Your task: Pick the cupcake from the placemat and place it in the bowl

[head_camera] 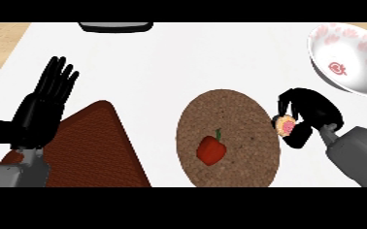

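- The right hand (309,111) is off the right edge of the round placemat (229,121), above the white surface (179,58); its fingers (295,138) are curled round the cupcake (284,125).
- The cupcake shows pink at the hand's left side, just beside the placemat's rim, well short of the bowl (342,58).
- The bowl, white with red marks, is at the upper right, partly cut by the view's edge.
- A red pepper (210,150) lies on the placemat's lower part.
- The left hand (43,104) rests at the left, fingers straight and upward, holding nothing, beside a dark red mat (97,150).
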